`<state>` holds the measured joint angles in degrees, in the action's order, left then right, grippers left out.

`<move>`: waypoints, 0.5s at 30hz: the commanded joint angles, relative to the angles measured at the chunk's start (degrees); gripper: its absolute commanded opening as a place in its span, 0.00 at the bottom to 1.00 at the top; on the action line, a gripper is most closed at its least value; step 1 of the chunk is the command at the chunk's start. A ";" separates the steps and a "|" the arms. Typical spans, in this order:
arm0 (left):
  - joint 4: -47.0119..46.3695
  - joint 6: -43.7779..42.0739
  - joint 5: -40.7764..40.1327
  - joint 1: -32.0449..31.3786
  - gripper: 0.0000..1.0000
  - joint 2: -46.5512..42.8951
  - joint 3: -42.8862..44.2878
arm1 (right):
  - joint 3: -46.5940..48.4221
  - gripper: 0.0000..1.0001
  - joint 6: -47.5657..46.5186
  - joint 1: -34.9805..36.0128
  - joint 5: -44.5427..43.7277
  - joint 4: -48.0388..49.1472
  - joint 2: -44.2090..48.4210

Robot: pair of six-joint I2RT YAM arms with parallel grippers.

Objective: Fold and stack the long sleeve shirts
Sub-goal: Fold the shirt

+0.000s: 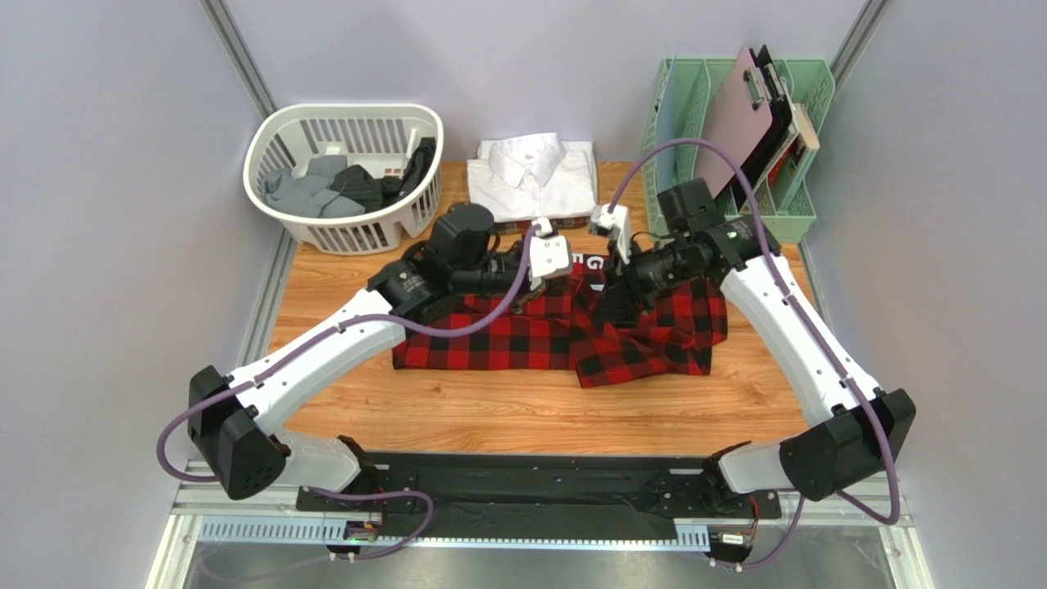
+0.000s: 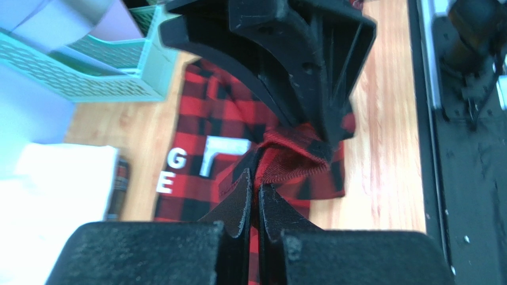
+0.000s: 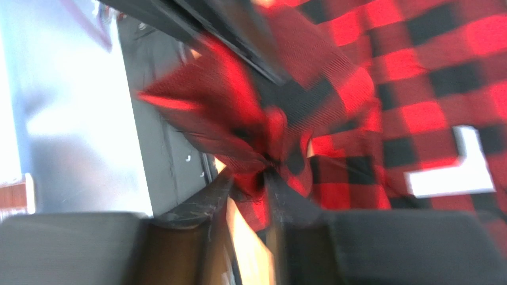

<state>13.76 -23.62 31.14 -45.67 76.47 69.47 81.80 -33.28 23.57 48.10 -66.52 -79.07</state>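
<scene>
The red-and-black checked flannel shirt [image 1: 516, 344] lies crumpled across the middle of the table. My left gripper [image 1: 568, 292] [image 2: 257, 178] is shut on a raised fold of the flannel [image 2: 297, 157]. My right gripper [image 1: 611, 301] [image 3: 249, 177] faces it from the other side. Its jaws stand apart with a bunch of the same cloth [image 3: 262, 136] between the tips; that view is blurred. A folded white shirt [image 1: 535, 172] [image 2: 65, 172] sits at the back. A strip of dark plaid cloth [image 2: 121, 184] shows at its edge.
A white laundry basket [image 1: 277, 141] with dark clothes stands at the back left. A green file rack [image 1: 799, 209] holding a clipboard [image 1: 756, 111] stands at the back right. White letter markings [image 2: 177, 159] show by the flannel. Grey walls close in both sides.
</scene>
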 commanded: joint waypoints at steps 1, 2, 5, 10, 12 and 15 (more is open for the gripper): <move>3.72 5.85 -3.69 3.74 0.00 5.15 10.66 | 5.55 0.46 7.78 -9.74 -1.68 4.90 1.99; 4.51 6.12 -4.76 4.62 0.00 6.92 15.73 | 6.96 0.48 8.40 -11.95 -1.25 4.91 1.64; 6.10 6.13 -9.15 7.70 0.00 14.74 26.01 | 9.94 0.62 11.21 -20.82 -0.46 5.35 1.20; 4.53 5.34 -15.12 10.51 0.00 28.44 41.42 | 10.84 0.67 12.80 -32.61 0.68 4.83 1.19; 3.65 4.81 -16.71 11.12 0.00 32.32 48.98 | 8.05 0.66 12.10 -33.41 0.33 4.39 1.98; 0.59 3.41 -18.65 12.00 0.00 38.83 56.64 | 2.61 0.64 10.69 -33.68 -0.20 3.86 3.21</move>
<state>18.26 -19.49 16.88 -34.37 110.48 116.90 89.47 -22.57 -10.26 47.35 -62.13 -78.39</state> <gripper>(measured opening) 0.010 0.653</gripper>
